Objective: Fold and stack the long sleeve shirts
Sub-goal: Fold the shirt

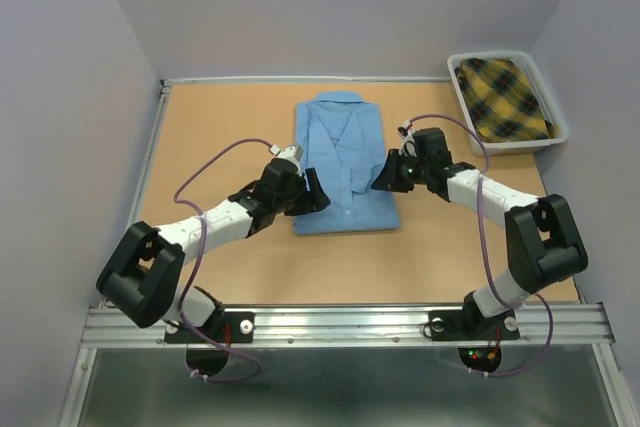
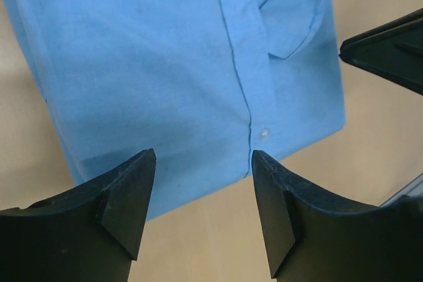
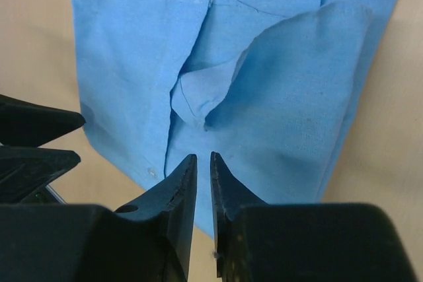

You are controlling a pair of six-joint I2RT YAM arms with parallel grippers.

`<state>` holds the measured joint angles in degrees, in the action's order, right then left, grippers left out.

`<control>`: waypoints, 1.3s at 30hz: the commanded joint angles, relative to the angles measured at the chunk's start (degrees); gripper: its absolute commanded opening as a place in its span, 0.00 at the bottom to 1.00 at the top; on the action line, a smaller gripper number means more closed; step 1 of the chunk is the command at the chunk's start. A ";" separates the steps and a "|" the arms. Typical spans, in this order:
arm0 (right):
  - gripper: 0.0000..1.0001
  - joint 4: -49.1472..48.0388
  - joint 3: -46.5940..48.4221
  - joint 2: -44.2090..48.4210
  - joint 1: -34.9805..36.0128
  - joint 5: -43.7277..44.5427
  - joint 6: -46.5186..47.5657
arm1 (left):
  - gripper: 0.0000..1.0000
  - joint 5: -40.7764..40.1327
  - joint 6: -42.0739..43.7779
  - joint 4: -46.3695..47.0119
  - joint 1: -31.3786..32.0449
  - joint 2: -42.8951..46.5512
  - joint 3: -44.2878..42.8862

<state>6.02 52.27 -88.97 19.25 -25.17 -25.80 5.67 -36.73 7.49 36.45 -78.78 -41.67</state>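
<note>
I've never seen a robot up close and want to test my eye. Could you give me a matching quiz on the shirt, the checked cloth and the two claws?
Things:
1. blue shirt
2. yellow plaid cloth
3. left claw
4. right claw

States:
A. lying in the white bin
B. jaws spread wide
C. folded on the table
D. jaws nearly together

Pairs: 1-C, 2-A, 3-B, 4-D

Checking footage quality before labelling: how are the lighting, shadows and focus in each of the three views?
Top view: even light, soft shadows, light blue button-front shirt sharp. Left wrist view: cloth crisp, black end effector fingers dark with little detail, faint shadow ahead of them. Right wrist view: same flat light, soft shadows inside the folds.
</note>
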 commanded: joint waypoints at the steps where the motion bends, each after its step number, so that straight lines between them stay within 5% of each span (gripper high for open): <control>1: 0.18 -5.49 -2.35 -1.55 0.53 -1.46 -2.06 | 0.70 1.01 -2.30 6.14 0.47 -1.72 0.89; 20: 0.12 -18.93 5.56 -17.20 1.41 -7.44 -8.74 | 0.70 1.62 -1.77 7.54 0.64 -5.77 0.89; 39: 0.14 -20.79 15.76 -25.73 1.41 -3.58 -12.87 | 0.70 0.74 -1.59 7.19 1.17 -3.57 1.68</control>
<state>-12.12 65.34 -114.08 20.03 -30.65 -38.00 7.05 -38.46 13.47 37.17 -85.01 -40.73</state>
